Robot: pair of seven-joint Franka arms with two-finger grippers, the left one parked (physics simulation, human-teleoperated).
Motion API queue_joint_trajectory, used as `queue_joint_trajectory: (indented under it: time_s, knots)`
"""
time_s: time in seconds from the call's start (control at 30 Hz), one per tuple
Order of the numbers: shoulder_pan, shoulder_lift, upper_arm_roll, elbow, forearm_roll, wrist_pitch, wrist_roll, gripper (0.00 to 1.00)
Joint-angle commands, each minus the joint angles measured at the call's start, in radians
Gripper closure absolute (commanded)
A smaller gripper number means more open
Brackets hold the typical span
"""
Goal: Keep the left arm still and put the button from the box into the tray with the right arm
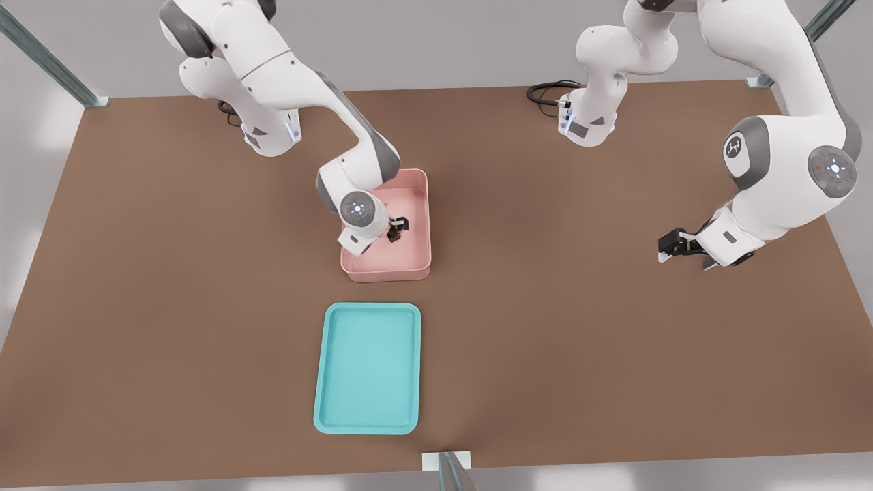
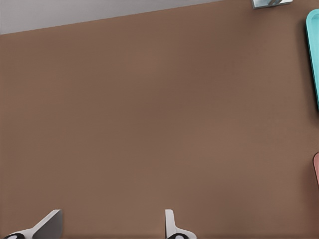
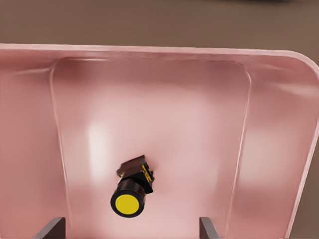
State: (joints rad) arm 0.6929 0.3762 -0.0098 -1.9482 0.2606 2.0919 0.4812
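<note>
My right arm [image 1: 300, 88]: white rounded shells, grey panels at joints, round disc at wrist with small glowing light. My gripper [image 1: 397, 230]: white hand, fingers [image 3: 52, 228] dark, spread wide apart. Base white, grey triangular mark, blue light strip, black cable [image 1: 549, 94] coiled behind the other base.

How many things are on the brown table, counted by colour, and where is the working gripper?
Pink: 1, the box
Turquoise: 1, the tray
Dark with a yellow cap: 1, the button, lying inside the box
Total: 3

The gripper is down inside the box, fingers open on either side of the button.
</note>
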Motion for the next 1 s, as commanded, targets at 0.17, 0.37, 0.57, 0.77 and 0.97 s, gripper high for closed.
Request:
queue_joint_trajectory:
  time_s: [0.17,0.37,0.57,0.77,0.97]
  knots:
    - [0.042,0.02,0.001,-0.063,0.017,0.181,0.172,0.0]
    - [0.054,0.058,0.002,-0.063,0.017,0.238,0.186,0.0]
    - [0.07,0.056,0.002,-0.092,0.014,0.235,0.178,0.0]
    - [0.08,0.03,0.002,-0.132,0.012,0.228,0.135,0.03]
    - [0.079,0.052,0.002,-0.132,0.002,0.269,0.114,0.07]
